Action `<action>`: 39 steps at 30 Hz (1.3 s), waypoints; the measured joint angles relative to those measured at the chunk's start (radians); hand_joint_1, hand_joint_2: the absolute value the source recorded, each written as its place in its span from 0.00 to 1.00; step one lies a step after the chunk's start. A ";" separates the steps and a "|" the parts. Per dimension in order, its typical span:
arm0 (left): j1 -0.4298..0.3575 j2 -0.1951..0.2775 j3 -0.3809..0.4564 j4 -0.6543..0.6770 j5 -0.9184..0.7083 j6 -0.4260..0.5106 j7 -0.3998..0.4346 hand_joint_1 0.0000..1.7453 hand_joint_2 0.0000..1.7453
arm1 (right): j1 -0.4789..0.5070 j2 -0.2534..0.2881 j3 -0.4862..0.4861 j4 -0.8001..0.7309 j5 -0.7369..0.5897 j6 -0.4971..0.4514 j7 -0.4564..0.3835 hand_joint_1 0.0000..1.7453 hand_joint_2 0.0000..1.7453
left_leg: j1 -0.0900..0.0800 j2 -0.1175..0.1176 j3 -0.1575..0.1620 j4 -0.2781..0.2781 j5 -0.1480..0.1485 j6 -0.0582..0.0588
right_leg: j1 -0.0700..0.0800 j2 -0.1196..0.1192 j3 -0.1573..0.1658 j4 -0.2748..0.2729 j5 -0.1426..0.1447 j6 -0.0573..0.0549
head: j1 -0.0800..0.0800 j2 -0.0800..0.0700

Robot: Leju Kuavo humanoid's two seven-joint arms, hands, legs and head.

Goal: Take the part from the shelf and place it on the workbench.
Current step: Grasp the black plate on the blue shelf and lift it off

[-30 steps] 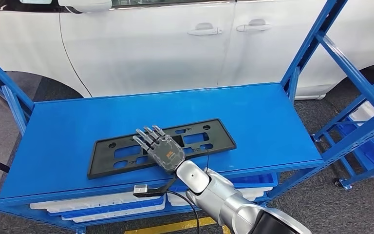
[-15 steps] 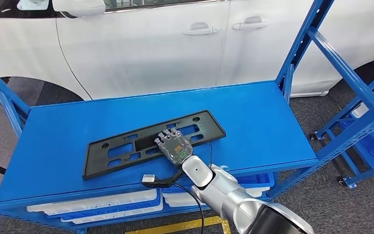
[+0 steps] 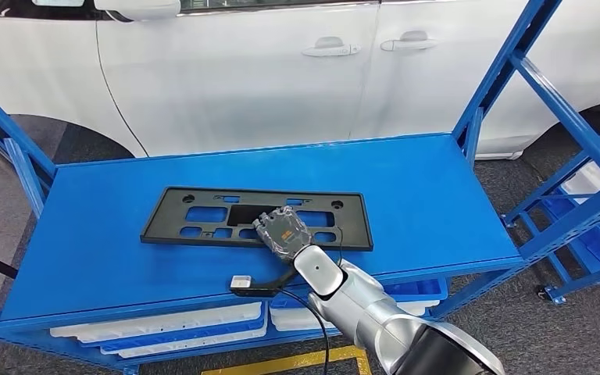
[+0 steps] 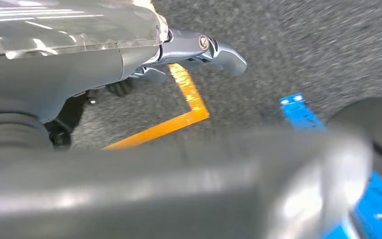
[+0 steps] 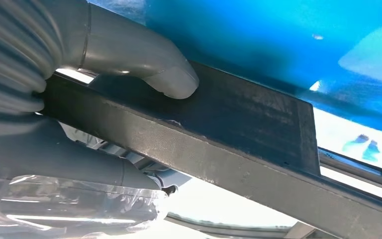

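Right hand (image 3: 282, 232) grips the near long edge of the part (image 3: 203, 216); in the right wrist view the thumb (image 5: 144, 59) presses 1 face of the black frame (image 5: 258, 149) and the fingers curl under the other. Part is a flat black rectangular frame with cutouts, over the middle of the blue shelf top (image 3: 422, 195), roughly parallel to its front edge; can't tell if it rests on the surface or is lifted. Left hand (image 4: 199, 47) hangs low over grey floor with a yellow line (image 4: 179, 109), fingers curled in, holding nothing. White trays (image 3: 164, 324) sit on the lower level. White car (image 3: 242, 70) behind the shelf.
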 joint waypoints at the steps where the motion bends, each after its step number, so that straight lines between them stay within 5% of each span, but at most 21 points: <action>1: 0.000 0.000 0.000 0.000 0.000 0.000 -0.009 0.00 1.00 | 0.001 0.000 -0.002 0.001 0.001 0.000 -0.002 1.00 1.00 | -0.001 0.000 0.001 0.000 0.000 0.000 | 0.000 0.000 -0.009 0.015 0.007 -0.001 | 0.000 0.000; 4: 0.000 0.000 -0.003 0.000 0.000 0.008 -0.026 0.00 1.00 | -0.001 -0.001 -0.008 0.000 0.003 -0.001 -0.011 1.00 1.00 | -0.003 -0.003 0.008 0.001 -0.003 -0.003 | 0.003 0.000 0.065 -0.146 0.105 -0.016 | 0.000 0.000; 6: -0.001 -0.002 -0.005 0.000 0.000 0.015 -0.025 0.00 1.00 | -0.003 0.000 -0.016 0.000 0.005 -0.001 -0.016 1.00 1.00 | -0.005 -0.004 0.006 0.003 -0.006 -0.010 | 0.009 0.000 0.113 -0.254 0.141 -0.028 | 0.000 0.000; 11: -0.003 -0.002 -0.007 0.000 0.000 0.015 -0.021 0.00 1.00 | -0.002 0.002 -0.055 -0.025 -0.065 -0.012 -0.090 1.00 1.00 | -0.004 -0.003 -0.006 0.029 -0.028 -0.037 | 0.005 0.001 0.127 -0.293 0.150 -0.046 | 0.000 0.000; 14: -0.003 -0.001 -0.008 0.000 0.000 0.007 -0.016 0.00 1.00 | 0.005 0.003 -0.108 -0.076 -0.212 -0.029 -0.217 1.00 1.00 | 0.000 -0.003 -0.081 0.200 -0.117 -0.049 | 0.003 0.000 0.132 -0.297 0.152 -0.053 | 0.000 0.000; 16: -0.002 -0.001 -0.008 0.000 0.000 -0.007 -0.012 0.00 1.00 | 0.026 -0.001 -0.155 -0.151 -0.402 -0.011 -0.360 1.00 1.00 | 0.003 -0.002 -0.119 0.283 -0.137 -0.055 | 0.003 0.002 0.133 -0.296 0.151 -0.054 | 0.000 0.000; 17: -0.002 -0.001 -0.008 0.000 0.000 -0.016 -0.012 0.00 1.00 | 0.042 -0.005 -0.183 -0.209 -0.532 0.014 -0.451 1.00 1.00 | 0.005 -0.002 -0.113 0.270 -0.119 -0.057 | 0.002 0.003 0.135 -0.295 0.149 -0.053 | 0.000 0.000; 21: -0.007 -0.002 -0.008 0.000 -0.001 -0.043 -0.029 0.00 1.00 | 0.141 -0.039 -0.301 -0.564 -1.130 0.252 -0.726 1.00 1.00 | 0.008 -0.004 0.001 0.039 -0.017 -0.050 | 0.004 0.005 0.136 -0.280 0.138 -0.034 | 0.000 0.000; 26: 0.001 -0.007 -0.001 0.000 0.000 -0.053 -0.061 0.00 1.00 | 0.270 -0.134 -0.370 -1.068 -1.577 0.607 -0.783 1.00 1.00 | 0.002 -0.006 0.000 0.012 -0.010 -0.011 | 0.000 0.002 0.114 -0.252 0.120 -0.006 | 0.000 0.000; 29: -0.001 -0.010 0.003 0.000 0.000 -0.054 -0.069 0.00 1.00 | 0.311 -0.169 -0.391 -1.262 -1.632 0.674 -0.784 1.00 1.00 | 0.002 -0.003 -0.001 0.009 -0.008 0.001 | -0.002 0.001 0.040 -0.087 0.026 0.005 | 0.000 0.000; 31: -0.002 -0.012 0.005 0.000 0.000 -0.054 -0.072 0.00 1.00 | 0.336 -0.185 -0.397 -1.342 -1.661 0.719 -0.784 1.00 1.00 | 0.000 -0.002 -0.001 0.010 -0.009 0.004 | -0.002 0.001 -0.007 0.010 -0.004 0.006 | 0.000 0.000; 33: -0.002 -0.014 0.006 0.000 0.000 -0.052 -0.075 0.00 1.00 | 0.352 -0.194 -0.397 -1.396 -1.697 0.773 -0.783 1.00 1.00 | -0.002 -0.002 0.001 0.010 -0.010 0.004 | -0.002 0.001 0.011 -0.031 0.039 0.002 | 0.000 0.000; 36: -0.004 -0.020 0.011 0.000 0.000 -0.048 -0.077 0.00 1.00 | 0.364 -0.203 -0.393 -1.460 -1.749 0.852 -0.784 1.00 1.00 | -0.006 -0.004 0.002 0.013 -0.011 -0.002 | 0.003 0.002 0.106 -0.223 0.124 -0.013 | 0.000 0.000; 39: -0.004 -0.023 0.018 0.000 0.000 -0.042 -0.076 0.00 1.00 | 0.374 -0.212 -0.377 -1.490 -1.769 0.899 -0.783 1.00 1.00 | -0.009 -0.005 -0.002 0.014 -0.009 -0.017 | 0.006 0.005 0.121 -0.267 0.134 -0.022 | 0.000 0.000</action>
